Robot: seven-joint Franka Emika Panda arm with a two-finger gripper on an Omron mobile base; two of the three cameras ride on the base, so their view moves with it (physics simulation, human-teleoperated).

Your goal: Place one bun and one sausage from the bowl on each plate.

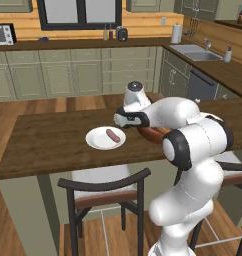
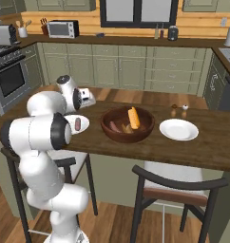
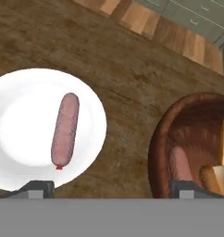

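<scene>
White plate: the near plate (image 3: 21,88) lies at 9 o'clock in the hand view, with one sausage (image 3: 65,131) on it, long way running from 12 to 6.
Brown bowl: the bowl (image 3: 160,134) sits at 3 o'clock in the hand view, just beside that plate.
Inside the bowl: a second sausage (image 3: 178,164) and two buns; one bun (image 2: 133,117) leans up on the far wall, the other bun (image 2: 127,127) lies low.
Far plate: bare, past the bowl (image 2: 178,129).
Gripper: the gripper (image 3: 111,187) hangs over the wood between plate and bowl, tips wide apart, holding nothing.
Next move, I think: swing toward 3 o'clock and go down into the bowl for a bun.
What matters: the leaning bun stands nearly upright, so the tips should close across its thin side.
</scene>
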